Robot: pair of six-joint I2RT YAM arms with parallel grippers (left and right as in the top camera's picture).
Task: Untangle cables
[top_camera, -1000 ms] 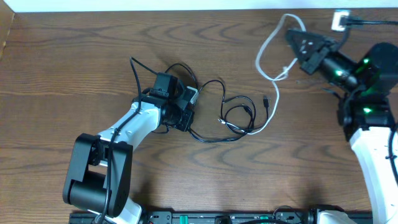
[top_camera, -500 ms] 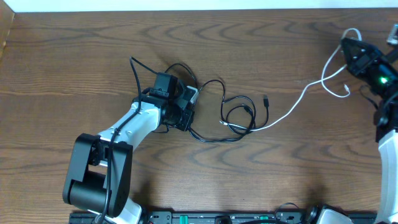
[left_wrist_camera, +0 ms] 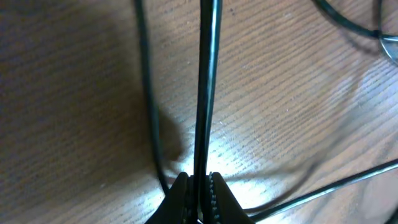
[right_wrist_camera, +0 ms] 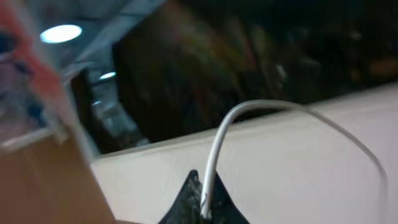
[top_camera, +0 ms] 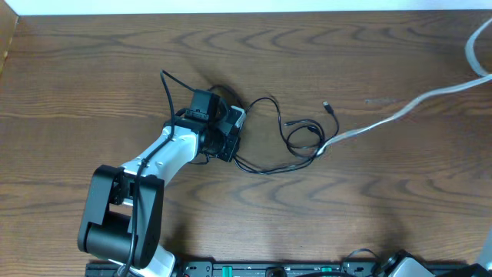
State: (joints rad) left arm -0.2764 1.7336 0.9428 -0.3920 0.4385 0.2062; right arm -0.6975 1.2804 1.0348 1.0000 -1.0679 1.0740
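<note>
Wooden table (top_camera: 92, 69) with a pale strip (top_camera: 231, 6) behind it.
The brown tabletop showed bold grain; the white strip ran along its far edge and a black rail (top_camera: 269, 269) along the near one. The right wrist view, blurred, held a round light (right_wrist_camera: 60, 33) above a white surface (right_wrist_camera: 298, 174).

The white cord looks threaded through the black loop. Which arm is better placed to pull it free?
Right: the right gripper, jaws shut on the white cable, has it stretched off the table's right edge; the left gripper pins the black cable.
</note>
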